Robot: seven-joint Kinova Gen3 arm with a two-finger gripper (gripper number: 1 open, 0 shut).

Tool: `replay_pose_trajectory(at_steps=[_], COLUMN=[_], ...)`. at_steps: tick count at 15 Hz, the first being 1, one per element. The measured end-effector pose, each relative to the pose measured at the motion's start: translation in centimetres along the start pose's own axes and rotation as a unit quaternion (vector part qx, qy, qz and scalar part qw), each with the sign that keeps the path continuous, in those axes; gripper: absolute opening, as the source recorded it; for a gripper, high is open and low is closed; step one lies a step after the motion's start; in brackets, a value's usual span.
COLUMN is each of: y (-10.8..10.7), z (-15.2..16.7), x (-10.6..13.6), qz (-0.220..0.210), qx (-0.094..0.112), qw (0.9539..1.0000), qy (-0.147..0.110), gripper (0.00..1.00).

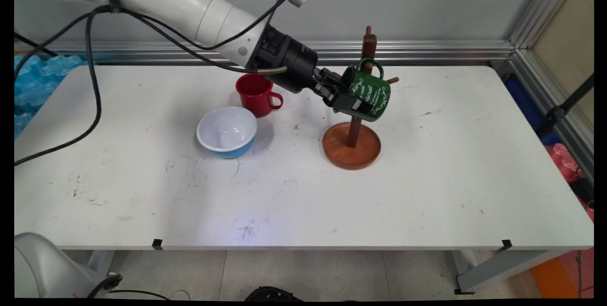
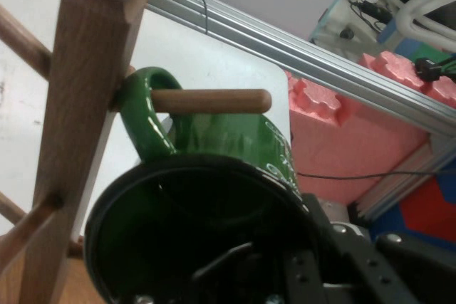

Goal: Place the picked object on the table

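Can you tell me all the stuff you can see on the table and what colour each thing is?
green mug: one, dark green with white lettering, tilted at the wooden stand, its handle looped over a peg, its rim gripped by the gripper
mug stand: one, brown wood, round base and upright post with pegs, right of the table's middle
peg: one, brown wood, passing through the green mug's handle
red mug: one, red, upright, left of the stand toward the wall
bowl: one, white inside and blue outside, just in front of the red mug
table: one, white, scuffed
gripper: one, black, shut on the green mug's rim, on the white arm coming in from the upper left
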Motion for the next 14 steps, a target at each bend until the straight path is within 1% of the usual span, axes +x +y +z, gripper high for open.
replay_pose_trajectory(at_steps=[14], y=[1.1], z=[-1.2], x=[1.2], qz=[0.011], qx=[-0.019], qw=[0.9997], qy=[0.011], gripper=[0.00])
